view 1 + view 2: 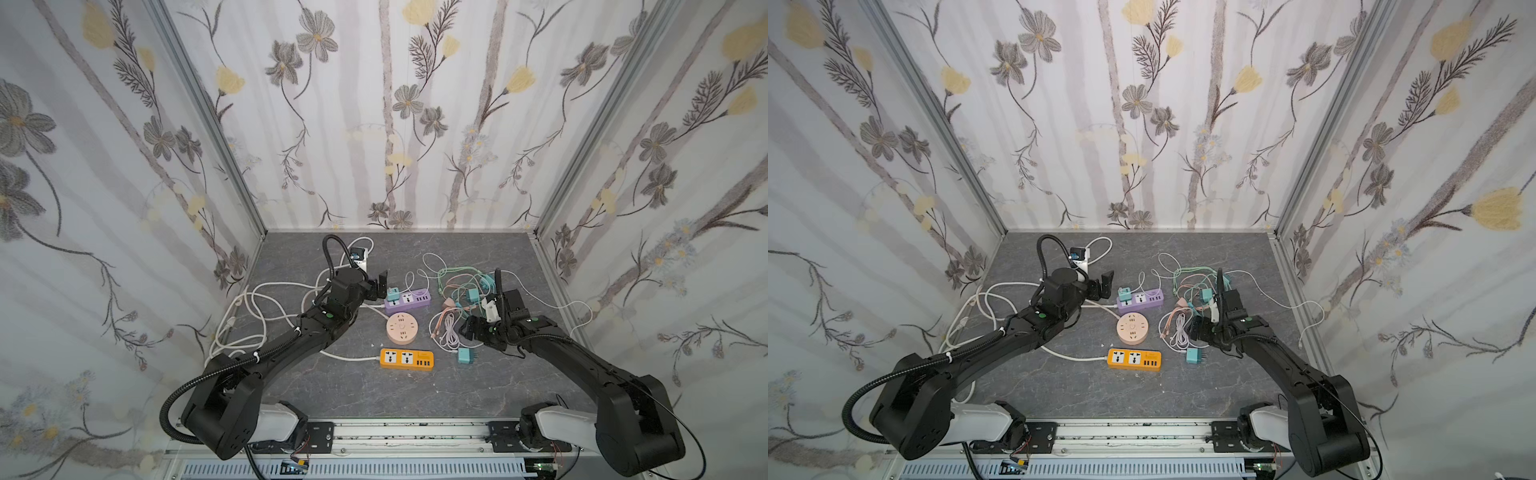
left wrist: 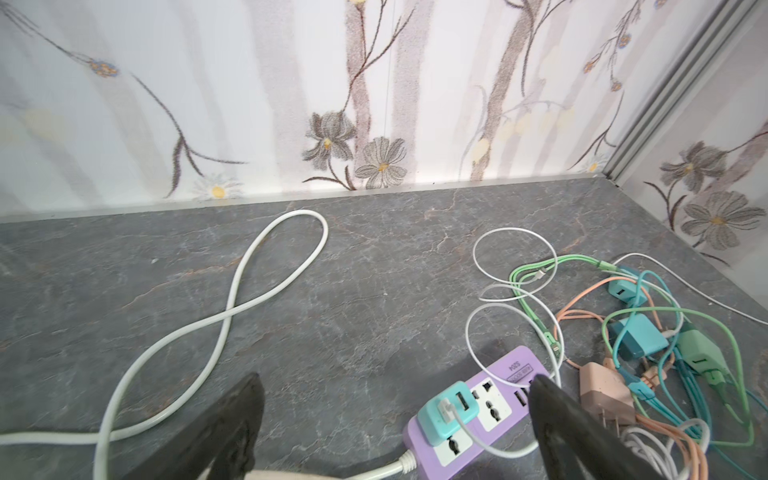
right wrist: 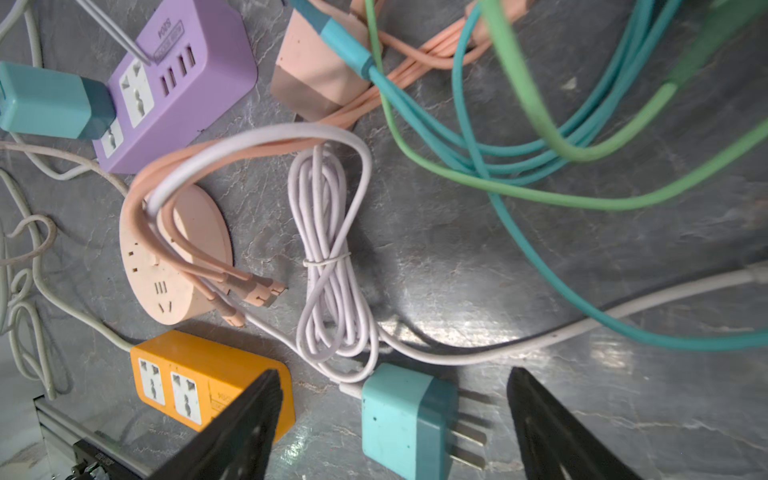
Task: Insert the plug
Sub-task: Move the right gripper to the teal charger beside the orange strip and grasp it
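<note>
Straddling the loose teal plastic two-prong plug (image 3: pixel 399 419), our right gripper (image 3: pixel 393 374) is spread, we judge to pinch its sides | our left gripper (image 2: pixel 395 384), spread, hangs empty beside the purple plastic power strip (image 2: pixel 494 405).

floral-papered walls (image 1: pixel 415 124) enclose a dark grey, marble-like floor (image 1: pixel 374 395); seemingly aluminium rails (image 1: pixel 212 124) edge the corners.

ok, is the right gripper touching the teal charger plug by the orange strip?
Apart. Right wrist view: the right gripper has its jaws open either side of the teal charger plug, bare tabletop visible between each jaw and the plug.
</note>
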### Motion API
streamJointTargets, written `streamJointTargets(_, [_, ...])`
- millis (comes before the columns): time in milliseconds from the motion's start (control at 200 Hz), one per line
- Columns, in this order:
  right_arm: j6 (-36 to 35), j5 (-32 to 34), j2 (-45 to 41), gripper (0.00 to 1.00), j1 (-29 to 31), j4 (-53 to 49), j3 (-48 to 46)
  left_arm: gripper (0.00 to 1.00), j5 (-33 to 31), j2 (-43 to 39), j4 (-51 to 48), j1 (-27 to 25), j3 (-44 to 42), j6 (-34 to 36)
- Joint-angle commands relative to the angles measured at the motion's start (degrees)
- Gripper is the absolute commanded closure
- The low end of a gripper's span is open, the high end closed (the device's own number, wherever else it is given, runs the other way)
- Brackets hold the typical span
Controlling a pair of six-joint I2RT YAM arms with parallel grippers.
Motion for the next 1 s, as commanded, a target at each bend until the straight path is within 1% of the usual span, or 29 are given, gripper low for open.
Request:
streamJointTargets(0, [1.93, -1.63, 1.41, 0.19, 2.2, 3.16, -0.85, 0.0, -8.17, -2.51, -7.37, 0.04, -0.35, -4.67])
streamJointTargets(45, [1.96, -1.33, 1.74, 0.2, 3.54, 3.92, -1.16, 0.0, -8.43, -3.89, -7.07, 0.14, -1.85, -6.36])
streamJointTargets(160, [2.46, 0.6, 2.32, 0.2, 6.92, 4.04, -1.68, 0.0, -7.97, -8.97, -2.27, 0.34, -7.5, -8.44])
streamJointTargets(265, [4.52, 0.85, 1.58, 0.19, 8.33, 4.13, -3.64, 0.0, -8.83, -10.57, -4.32, 0.78, -8.5, -10.11])
streamJointTargets(405, [5.93, 0.99, -1.75, 0.2, 10.72, 3.46, -6.35, 0.0, -7.37, -9.61, -8.12, 0.97, -7.05, -10.66])
streamJointTargets(540, [5.85, 1.08, -4.88, 0.2, 13.4, 1.29, -7.32, 0.0, -6.57, -8.85, -7.15, 0.92, -6.87, -10.84])
streamJointTargets(660, [4.87, 2.65, -6.67, 0.2, 16.27, -0.15, -7.3, 0.0, -6.73, -8.16, -5.93, 0.96, -6.84, -10.93])
streamJointTargets(884, [0.42, 3.44, -4.53, 0.23, 22.14, -1.54, -4.4, 0.0, -6.75, -7.25, -5.93, 0.94, -6.6, -10.17])
streamJointTargets(954, [-1.21, 5.94, -3.71, 0.22, 24.18, -3.67, -2.55, 0.0, -6.84, -7.17, -5.95, 0.92, -6.52, -9.5])
streamJointTargets(994, [-1.6, 8.57, -3.37, 0.22, 24.88, -4.8, -1.72, 0.0, -6.86, -7.17, -6.12, 0.92, -6.49, -9.11])
